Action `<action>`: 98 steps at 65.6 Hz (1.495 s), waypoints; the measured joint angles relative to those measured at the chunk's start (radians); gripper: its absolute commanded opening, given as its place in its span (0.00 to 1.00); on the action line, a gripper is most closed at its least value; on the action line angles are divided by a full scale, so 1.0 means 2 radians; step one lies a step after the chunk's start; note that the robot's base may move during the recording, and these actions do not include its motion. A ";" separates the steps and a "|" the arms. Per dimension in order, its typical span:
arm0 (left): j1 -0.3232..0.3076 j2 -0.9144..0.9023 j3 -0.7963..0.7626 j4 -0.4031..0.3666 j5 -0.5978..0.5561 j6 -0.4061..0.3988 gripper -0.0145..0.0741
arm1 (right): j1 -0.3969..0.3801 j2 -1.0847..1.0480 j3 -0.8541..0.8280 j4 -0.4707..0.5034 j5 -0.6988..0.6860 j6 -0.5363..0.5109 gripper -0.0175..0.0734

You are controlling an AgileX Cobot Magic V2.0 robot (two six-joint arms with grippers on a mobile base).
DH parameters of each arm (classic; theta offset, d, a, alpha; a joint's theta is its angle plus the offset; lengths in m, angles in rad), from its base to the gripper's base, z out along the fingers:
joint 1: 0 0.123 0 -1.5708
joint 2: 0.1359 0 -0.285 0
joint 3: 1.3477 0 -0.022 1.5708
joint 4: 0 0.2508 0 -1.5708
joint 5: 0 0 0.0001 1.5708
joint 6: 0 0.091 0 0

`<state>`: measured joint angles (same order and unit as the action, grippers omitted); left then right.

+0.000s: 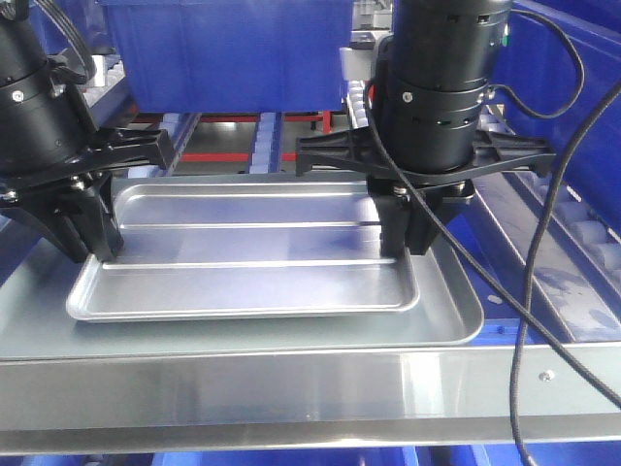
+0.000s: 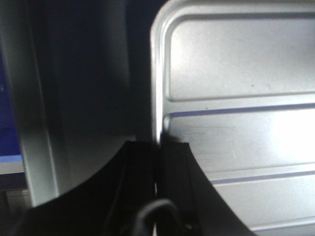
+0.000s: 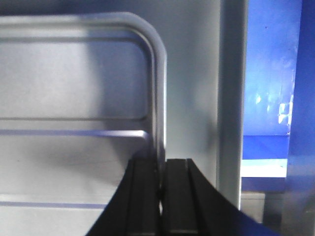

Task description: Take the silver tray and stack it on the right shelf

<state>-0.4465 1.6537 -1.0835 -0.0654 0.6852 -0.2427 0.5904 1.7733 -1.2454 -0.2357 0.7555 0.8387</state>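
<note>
The silver tray [image 1: 252, 243], shiny with two long ridges, lies inside a larger, duller grey tray [image 1: 448, 303] on the right shelf, whose brushed-steel front lip [image 1: 291, 388] runs along the bottom. My left gripper [image 1: 92, 248] is shut on the silver tray's left rim. My right gripper [image 1: 408, 243] is shut on its right rim. In the left wrist view the gripper [image 2: 158, 142] pinches the rim of the tray [image 2: 236, 73]. The right wrist view shows the same: gripper [image 3: 161, 160] on the tray [image 3: 74, 83]. Whether the tray rests or hangs slightly lifted, I cannot tell.
A big blue bin [image 1: 223, 49] stands right behind the trays. White rollers [image 1: 592, 243] and blue walls [image 1: 582, 87] lie to the right. A black cable [image 1: 539, 262] droops from the right arm across the shelf lip. Red cross-bars [image 1: 223, 155] show at the back.
</note>
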 measured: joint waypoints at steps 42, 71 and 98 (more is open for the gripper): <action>0.000 0.000 -0.002 0.000 0.012 0.009 0.58 | 0.001 0.000 -0.007 0.012 -0.030 0.000 0.83; 0.055 0.000 -0.006 -0.003 0.067 0.009 0.08 | -0.002 0.000 -0.035 0.013 0.010 0.000 0.22; 0.055 0.001 -0.022 -0.025 0.056 0.009 0.06 | -0.002 0.000 -0.044 0.012 0.010 0.000 0.24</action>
<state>-0.3361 1.6557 -1.1277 -0.1149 0.7973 -0.2243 0.5867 1.7733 -1.3332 -0.2122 0.7762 0.8378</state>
